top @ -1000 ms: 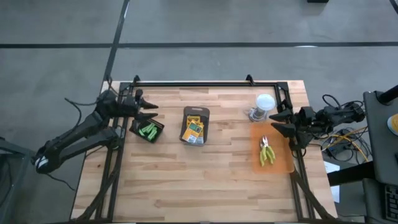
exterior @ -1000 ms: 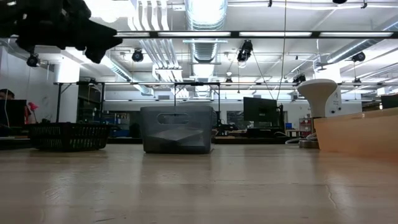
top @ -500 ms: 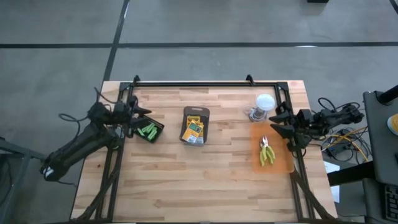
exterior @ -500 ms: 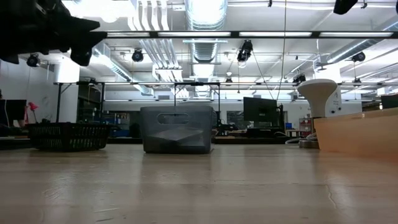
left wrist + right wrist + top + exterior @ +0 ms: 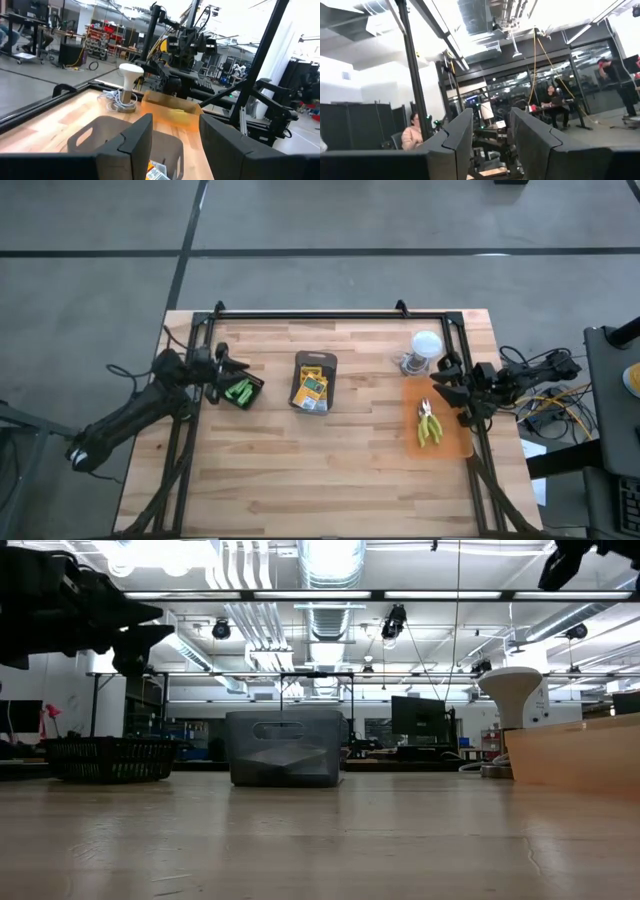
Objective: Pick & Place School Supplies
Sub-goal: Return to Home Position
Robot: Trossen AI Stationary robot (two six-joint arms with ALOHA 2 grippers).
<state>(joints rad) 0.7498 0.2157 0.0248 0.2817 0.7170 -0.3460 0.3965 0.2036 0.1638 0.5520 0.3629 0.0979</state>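
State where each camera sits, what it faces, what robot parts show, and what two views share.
High view: overhead, straight down on the table; both arms, left pincer, right pincer.
Low view: table-top height, level toward the grey bin; arms at top corners.
Left wrist view: on left arm, facing the white stand across the table; own fingers.
Right wrist view: on right arm, facing the room's people; own fingers.
Shared: low and left wrist views both show white stand and grey bin.
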